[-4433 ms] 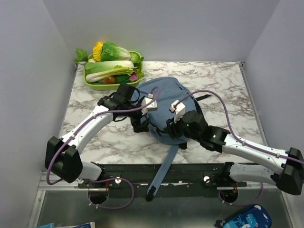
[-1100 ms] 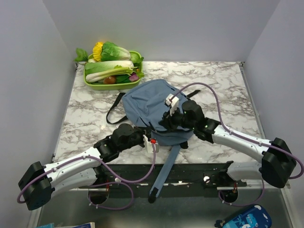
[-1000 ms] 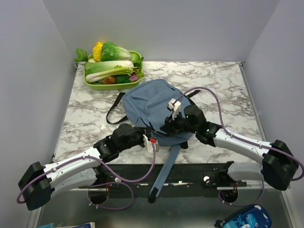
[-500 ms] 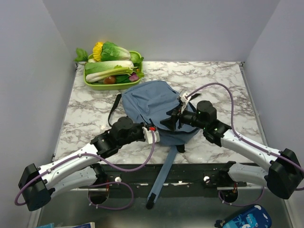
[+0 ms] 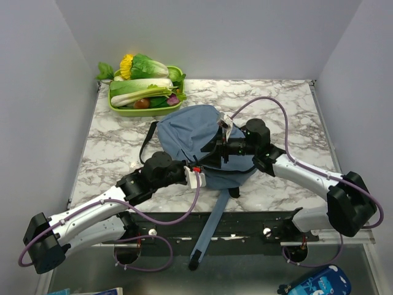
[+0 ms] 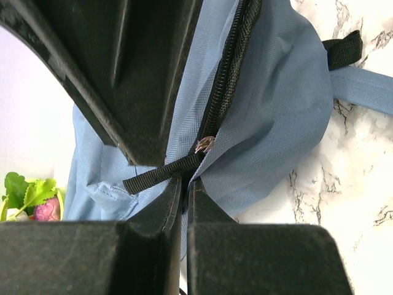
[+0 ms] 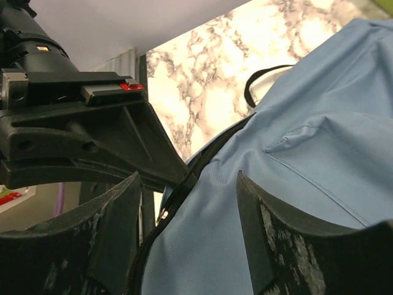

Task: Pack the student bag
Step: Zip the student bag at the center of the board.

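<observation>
Student bag (image 5: pixel 184 130) edge pinched in left jaws, right jaws apart above fabric

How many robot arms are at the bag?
2. The left arm reaches the bag from the near side, fingers shut on the fabric by the zipper; the right arm is over it, fingers open.

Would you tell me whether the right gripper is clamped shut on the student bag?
No: the right gripper stands open, jaws well apart, with the student bag's blue fabric showing in the gap.
</observation>
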